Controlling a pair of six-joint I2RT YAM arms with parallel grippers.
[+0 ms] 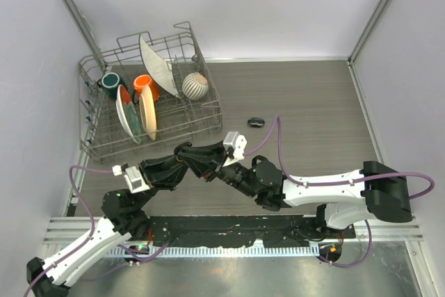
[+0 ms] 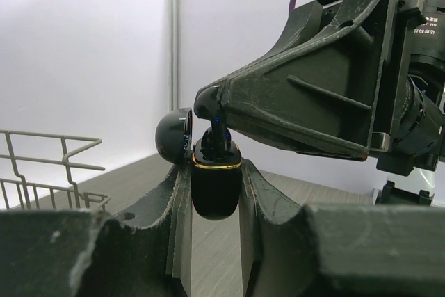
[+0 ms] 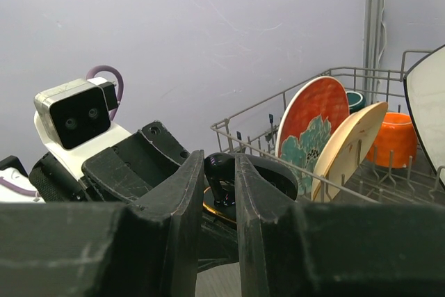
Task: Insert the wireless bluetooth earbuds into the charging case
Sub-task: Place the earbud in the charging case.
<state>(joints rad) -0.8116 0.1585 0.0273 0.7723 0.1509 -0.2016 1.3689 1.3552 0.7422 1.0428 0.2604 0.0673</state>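
Wood-grain tabletop [image 1: 313, 102] under glossy earbud [image 2: 212, 144], gold-rimmed oval case [image 2: 215, 189].

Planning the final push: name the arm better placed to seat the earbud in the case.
Right. The right pincer pinches the earbud at the mouth of the open charging case; the left pincer is busy gripping that case upright.

Top camera steeply downward; wrist cameras close, level, face to face, sharing charging case [image 2: 215, 189].
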